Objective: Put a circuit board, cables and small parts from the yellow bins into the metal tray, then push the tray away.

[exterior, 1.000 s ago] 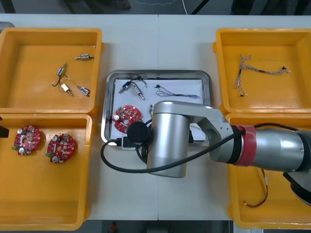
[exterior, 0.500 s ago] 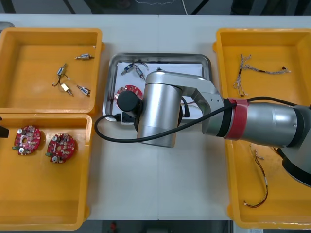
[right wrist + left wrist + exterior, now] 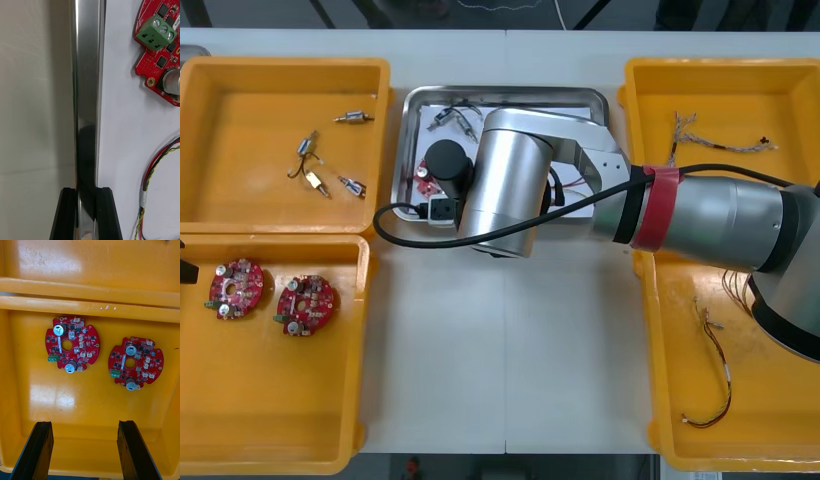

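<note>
At the near left, the left gripper (image 3: pixel 86 450) hung with its fingers spread and holding nothing, above the near left bin (image 3: pixel 270 420). Two spare circuit boards (image 3: pixel 235 288) (image 3: pixel 307 303) lay side by side in that bin. In the near right bin (image 3: pixel 780 420) at least two cables were left over.

Farther off, the metal tray (image 3: pixel 510 93) sat between the two far bins, close to the table's far edge. It already looked loaded. A tray circuit board (image 3: pixel 161 56) lay on its white floor, a loaded red and yellow cable (image 3: pixel 150 180) lay beside that, and small metal parts (image 3: pixel 455 118) lay by the far rim. The right arm (image 3: pixel 510 190) covered much of the tray's inside, so I could not tell whether other cables lay there.

The right gripper (image 3: pixel 87 213) was pinching the tray's near wall, one finger inside and one outside. I judged the filling done and the push under way or nearly finished. What was left was finishing the push, letting go of the rim and drawing the arm clear.

The far left bin (image 3: pixel 240 130) held loose metal parts (image 3: pixel 330 160), and the far right bin (image 3: pixel 780 100) held a pale twisted cable (image 3: pixel 710 145).

The table (image 3: pixel 505 350) was light and bare between the bins, with a seam down its middle. Beyond its far edge the room was dark and hard to make out.
</note>
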